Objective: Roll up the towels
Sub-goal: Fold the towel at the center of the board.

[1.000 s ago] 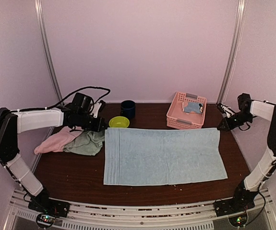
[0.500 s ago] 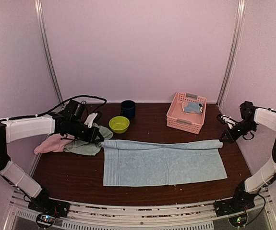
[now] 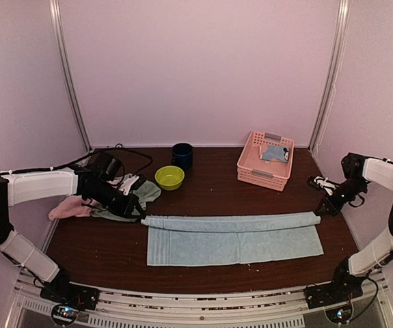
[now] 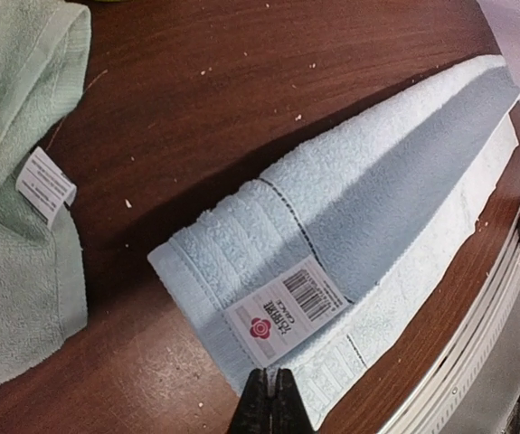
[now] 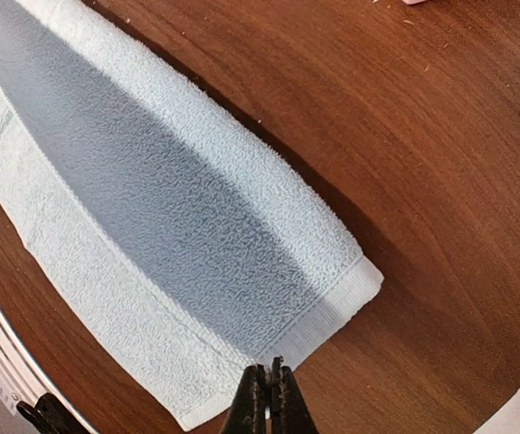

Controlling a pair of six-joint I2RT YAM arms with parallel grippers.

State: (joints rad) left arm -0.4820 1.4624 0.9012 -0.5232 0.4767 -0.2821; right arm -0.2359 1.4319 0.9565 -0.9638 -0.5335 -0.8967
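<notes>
The plain pale blue towel point(image 3: 234, 239) lies across the table's middle, its far half folded over toward me into a long thick band point(image 3: 230, 223). My left gripper point(image 3: 141, 217) is shut on the band's left end, beside the towel's barcode label point(image 4: 287, 307); in the left wrist view the gripper point(image 4: 271, 384) pinches the cloth edge. My right gripper point(image 3: 319, 213) is shut on the band's right end, seen up close in the right wrist view point(image 5: 269, 375). The mint green towel point(image 3: 141, 195) and the pink towel point(image 3: 66, 208) lie bunched at the left. The patterned towel point(image 3: 275, 153) sits in the basket.
A pink lattice basket point(image 3: 254, 167) stands at the back right. A lime-green bowl point(image 3: 169, 177) and a dark blue cup point(image 3: 182, 155) stand at the back centre. The mint towel point(image 4: 15, 181) lies close to the left gripper. A metal rail point(image 3: 203, 307) runs along the near edge.
Both grippers have pulled the pale blue towel's far edge toward the near side. The towel went from flat to folded over on itself, and the fold has moved closer to me.
</notes>
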